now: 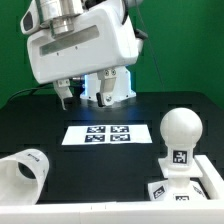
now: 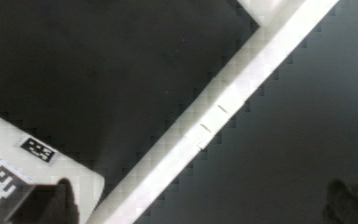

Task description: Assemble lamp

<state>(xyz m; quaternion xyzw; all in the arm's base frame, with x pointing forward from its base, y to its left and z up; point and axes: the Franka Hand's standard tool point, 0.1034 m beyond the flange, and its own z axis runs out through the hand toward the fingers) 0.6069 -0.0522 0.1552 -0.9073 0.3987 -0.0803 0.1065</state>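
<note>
White bulb [image 1: 181, 127] stands on the base [image 1: 192, 180], shade [image 1: 24, 172] lying well apart.

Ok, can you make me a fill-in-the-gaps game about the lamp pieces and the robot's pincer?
1. The shade is not standing up; it lies on its ____.
2. The bulb stands on the base, at the exterior view's ____ side.
3. The pincer holds nothing; it is not shut but ____.

Missing words: side; right; open.
</note>
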